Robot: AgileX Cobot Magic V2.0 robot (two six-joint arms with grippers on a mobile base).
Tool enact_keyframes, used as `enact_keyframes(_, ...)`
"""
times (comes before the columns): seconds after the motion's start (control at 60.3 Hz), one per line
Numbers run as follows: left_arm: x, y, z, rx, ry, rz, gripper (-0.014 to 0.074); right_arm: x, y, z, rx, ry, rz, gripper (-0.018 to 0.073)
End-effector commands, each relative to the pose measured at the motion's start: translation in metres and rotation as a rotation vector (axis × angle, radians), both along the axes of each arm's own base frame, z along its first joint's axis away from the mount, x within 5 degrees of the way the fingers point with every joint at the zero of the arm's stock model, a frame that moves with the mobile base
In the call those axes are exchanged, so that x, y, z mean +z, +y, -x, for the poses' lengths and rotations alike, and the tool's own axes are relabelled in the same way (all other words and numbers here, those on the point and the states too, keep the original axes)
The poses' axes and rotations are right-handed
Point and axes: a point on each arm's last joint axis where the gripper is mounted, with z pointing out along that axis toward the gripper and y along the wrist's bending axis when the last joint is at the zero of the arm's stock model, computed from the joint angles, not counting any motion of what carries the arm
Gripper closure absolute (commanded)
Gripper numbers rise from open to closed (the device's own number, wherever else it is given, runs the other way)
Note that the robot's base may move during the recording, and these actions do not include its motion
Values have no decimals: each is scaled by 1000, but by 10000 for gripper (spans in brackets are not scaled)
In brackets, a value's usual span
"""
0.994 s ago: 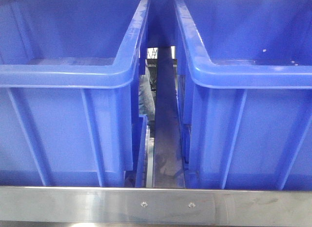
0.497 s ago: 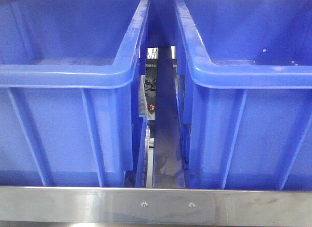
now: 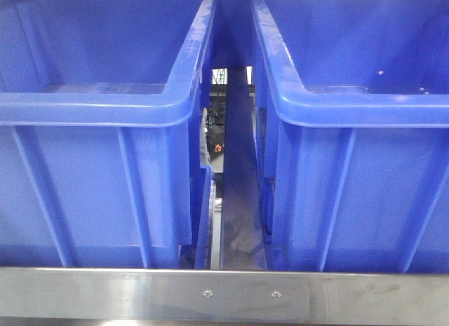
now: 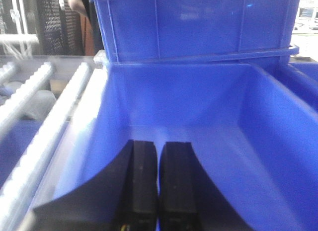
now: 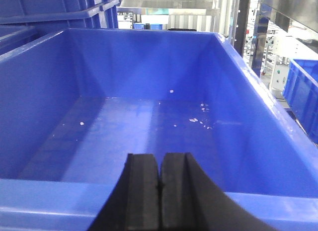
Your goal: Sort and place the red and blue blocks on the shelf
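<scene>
Left wrist view: left gripper (image 4: pixel 158 181) has its black pads pressed together, nothing between them, hanging just inside a blue crate (image 4: pixel 268 121) whose floor looks bare. Right wrist view: right gripper (image 5: pixel 160 191) likewise closed and empty, poised over the near rim of a second blue crate (image 5: pixel 238 67) holding only pale crumbs. Neither red nor blue block shows in any view. Front view: both crates sit on the shelf (image 3: pixel 140 294) behind its steel front rail. Risks, as judgement: with no block in sight, either arm may descend blind and strike a crate rim or wall; closed jaws cannot pick until opened.
</scene>
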Motion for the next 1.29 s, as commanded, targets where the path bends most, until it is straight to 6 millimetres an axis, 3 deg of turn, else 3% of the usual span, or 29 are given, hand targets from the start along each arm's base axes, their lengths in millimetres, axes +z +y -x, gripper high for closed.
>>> enact_keyframes(0.0,10,5,0,52,-155,89,472,17,-1,5,-12,-139,-2,506)
enact_keyframes(0.249,-37,7,3,73,-99,45,472,17,-1,5,-12,-139,-2,506)
enact_keyframes(0.613,-80,7,28,57,-177,40,472,17,-1,5,-12,-139,-2,506)
enact_keyframes(1.276,-84,6,27,36,-114,47,472,17,-1,5,-12,-139,-2,506)
